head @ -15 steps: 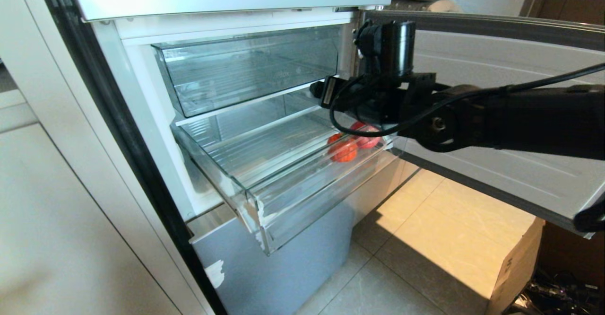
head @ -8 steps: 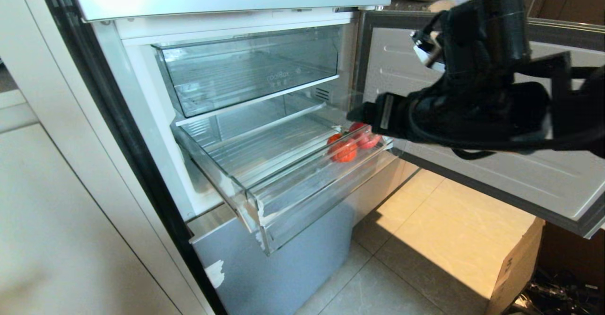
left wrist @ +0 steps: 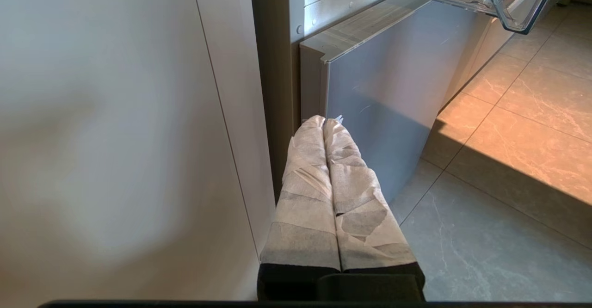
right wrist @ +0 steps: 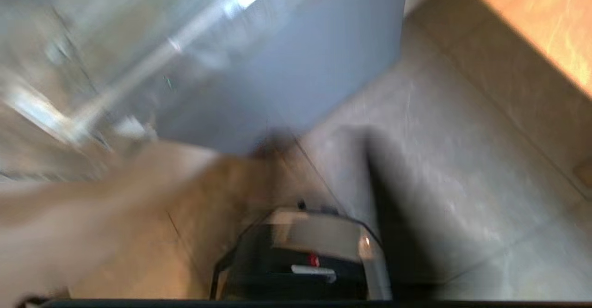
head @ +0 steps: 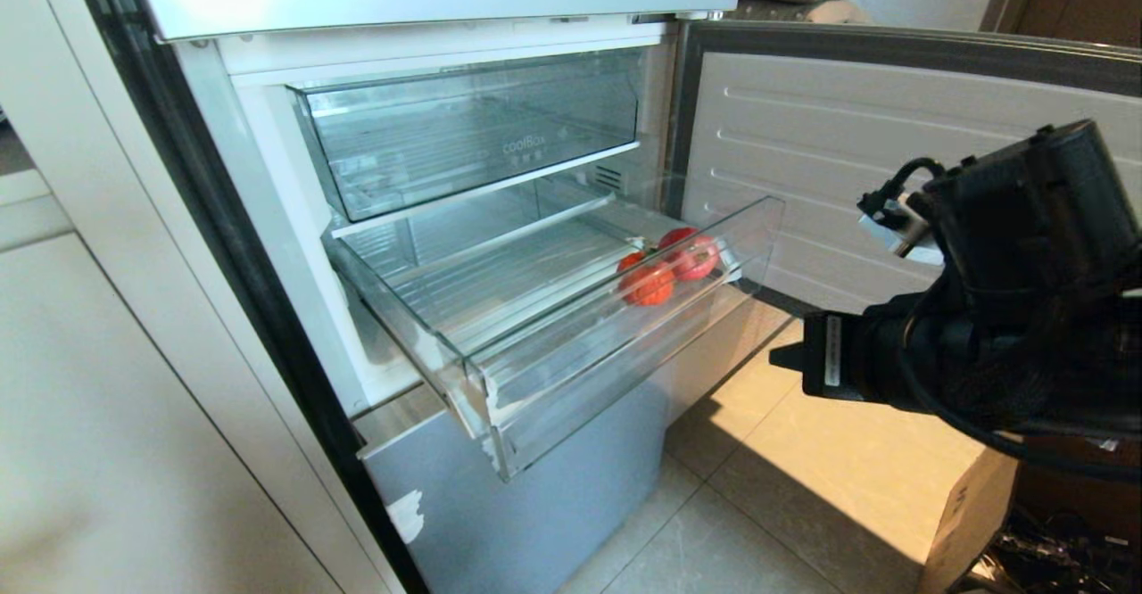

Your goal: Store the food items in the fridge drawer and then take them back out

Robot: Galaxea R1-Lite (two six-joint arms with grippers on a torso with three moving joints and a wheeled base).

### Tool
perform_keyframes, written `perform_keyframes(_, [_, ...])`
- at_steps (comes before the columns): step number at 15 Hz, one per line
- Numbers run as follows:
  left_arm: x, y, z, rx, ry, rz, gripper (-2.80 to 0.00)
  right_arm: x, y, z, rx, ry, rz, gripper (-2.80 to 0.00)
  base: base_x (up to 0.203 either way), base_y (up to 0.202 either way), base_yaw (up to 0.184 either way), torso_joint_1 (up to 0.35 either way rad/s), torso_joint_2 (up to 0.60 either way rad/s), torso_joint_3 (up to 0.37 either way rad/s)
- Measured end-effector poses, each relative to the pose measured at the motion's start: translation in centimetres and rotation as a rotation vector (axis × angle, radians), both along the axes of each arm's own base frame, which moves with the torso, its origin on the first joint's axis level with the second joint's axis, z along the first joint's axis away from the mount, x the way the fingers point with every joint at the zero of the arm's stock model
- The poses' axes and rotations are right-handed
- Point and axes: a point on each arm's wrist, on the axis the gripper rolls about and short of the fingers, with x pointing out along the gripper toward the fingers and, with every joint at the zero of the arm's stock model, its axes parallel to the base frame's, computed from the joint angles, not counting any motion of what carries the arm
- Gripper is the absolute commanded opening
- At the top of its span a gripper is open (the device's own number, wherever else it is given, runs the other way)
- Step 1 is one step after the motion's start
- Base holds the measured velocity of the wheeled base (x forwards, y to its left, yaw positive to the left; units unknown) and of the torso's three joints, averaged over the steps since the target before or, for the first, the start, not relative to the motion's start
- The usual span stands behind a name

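While the food items (head: 669,268) sit in the fridge drawer (head: 500,371) — left gripper (left wrist: 323,125) clenched, right unclear.

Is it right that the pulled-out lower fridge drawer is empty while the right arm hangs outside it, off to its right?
Not quite: the fridge drawer is not empty. The head view shows two orange-red food items lying near its right end. The rest stands: the drawer is pulled out and the right gripper is outside it.

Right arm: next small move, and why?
Probably swing the right gripper back to the fridge drawer's front to push it shut. It hangs beside and below the open drawer holding nothing, and two red-orange pieces lie in the drawer's right end. The left gripper is parked low by the fridge base.
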Motion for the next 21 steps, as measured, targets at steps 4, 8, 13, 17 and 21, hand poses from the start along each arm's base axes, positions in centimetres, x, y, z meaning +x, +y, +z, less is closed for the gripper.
perform_keyframes(4, [0.0,0.0,0.0,0.0,0.0,0.0,-2.8,2.2,1.7,-2.2,0.015,0.032,0.044,-2.8,0.0,0.0,0.0,0.0,0.0,0.0])
perform_keyframes(8, [0.0,0.0,0.0,0.0,0.0,0.0,-2.8,5.0,3.9,-4.0,0.04,-0.017,0.101,-2.8,0.0,0.0,0.0,0.0,0.0,0.0])
perform_keyframes(13, [0.0,0.0,0.0,0.0,0.0,0.0,-2.8,10.2,7.9,-5.7,0.069,-0.15,0.13,-2.8,0.0,0.0,0.0,0.0,0.0,0.0])
perform_keyframes(17, [0.0,0.0,0.0,0.0,0.0,0.0,-2.8,13.2,12.2,-5.2,0.197,-0.481,0.046,-2.8,0.0,0.0,0.0,0.0,0.0,0.0])
perform_keyframes(21, [0.0,0.0,0.0,0.0,0.0,0.0,-2.8,8.5,10.5,-1.9,0.275,-0.525,0.024,-2.8,0.0,0.0,0.0,0.0,0.0,0.0])
